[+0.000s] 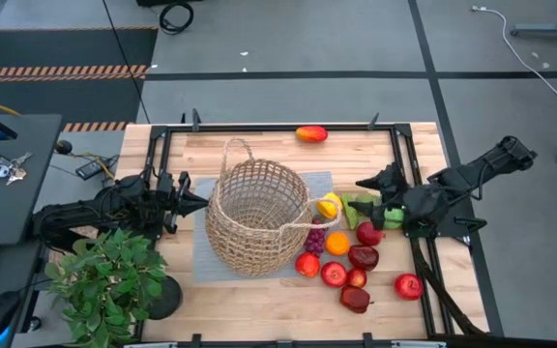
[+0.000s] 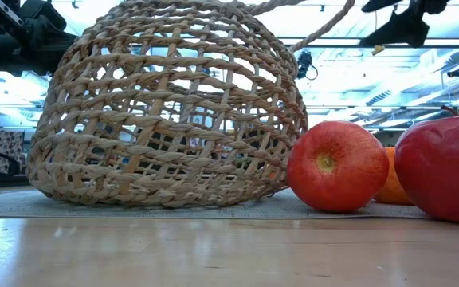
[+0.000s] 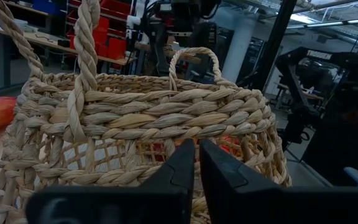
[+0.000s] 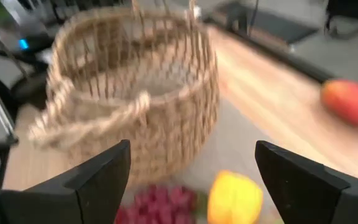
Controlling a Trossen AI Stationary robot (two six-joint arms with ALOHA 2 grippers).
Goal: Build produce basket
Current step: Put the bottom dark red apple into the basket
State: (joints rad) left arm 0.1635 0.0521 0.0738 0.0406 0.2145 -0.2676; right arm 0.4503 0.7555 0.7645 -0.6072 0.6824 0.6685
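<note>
At the right of centre in the high view we see our right gripper (image 1: pixel 367 196) hanging over the fruit pile, its fingers (image 4: pixel 101 177) spread wide with nothing between them. Directly under it lie the green pears (image 1: pixel 358 210) and the yellow lemon (image 1: pixel 329 205), with the purple grapes (image 1: pixel 314 237) and the orange (image 1: pixel 337 243) just below them in the frame. Further down and to the right, a cluster of red apples (image 1: pixel 335 275) sits close together, and one apple (image 1: pixel 408 286) lies apart at the lower right. In the low view an apple (image 2: pixel 337 166) stands just beside the basket wall, with the orange behind it.

Moving left across the frame, the basket (image 1: pixel 257 217) sits at the centre on a grey mat (image 1: pixel 201 253), upright, one loop handle reaching toward the lemon, the other toward the top of the picture. It stands between our two grippers. From the right wrist view nothing shows inside it.

On the basket's far side, at centre left, our left gripper (image 1: pixel 197 203) points at the wicker wall, fingers nearly together and empty, the tips just beside the weave.

Near the top edge of the wooden table (image 1: pixel 259 150), the red-orange mango (image 1: pixel 311 133) lies alone, well apart from everything. At the lower left, a leafy potted plant (image 1: pixel 109 280) crowds the left arm.
</note>
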